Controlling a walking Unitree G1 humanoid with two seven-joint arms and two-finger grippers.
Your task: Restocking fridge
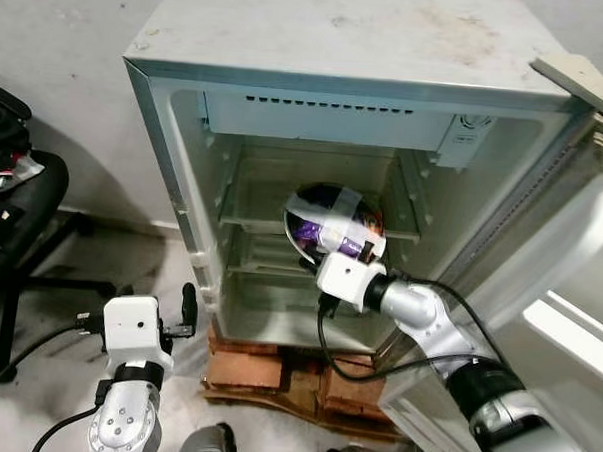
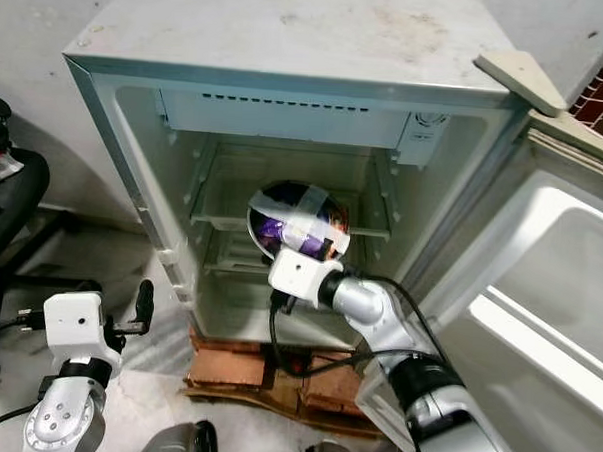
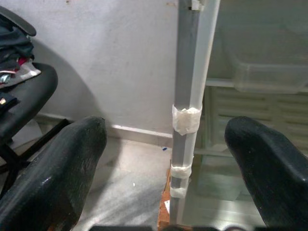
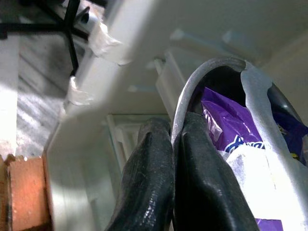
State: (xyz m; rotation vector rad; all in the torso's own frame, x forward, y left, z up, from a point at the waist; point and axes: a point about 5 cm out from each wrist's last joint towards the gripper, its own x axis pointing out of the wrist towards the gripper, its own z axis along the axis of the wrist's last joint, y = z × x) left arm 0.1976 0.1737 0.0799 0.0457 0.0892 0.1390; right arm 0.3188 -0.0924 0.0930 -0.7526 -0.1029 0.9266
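Observation:
A small grey fridge (image 1: 339,48) stands open before me, its door (image 1: 569,298) swung out to the right. My right gripper (image 1: 352,250) is shut on the rim of a steel bowl (image 1: 327,219), holding it inside the fridge at shelf height. The bowl (image 4: 226,72) holds purple packets (image 4: 226,120) under strips of white tape. In the right wrist view both black fingers (image 4: 149,183) pinch the rim between them. My left gripper (image 1: 186,311) hangs open low at the left, outside the fridge near its taped left edge (image 3: 185,120).
The fridge rests on bricks and cardboard (image 1: 265,370). A black office chair (image 1: 22,214) with clothes on it stands at the far left by the wall. A clear shelf (image 1: 262,209) and a drawer (image 3: 260,72) sit inside the fridge.

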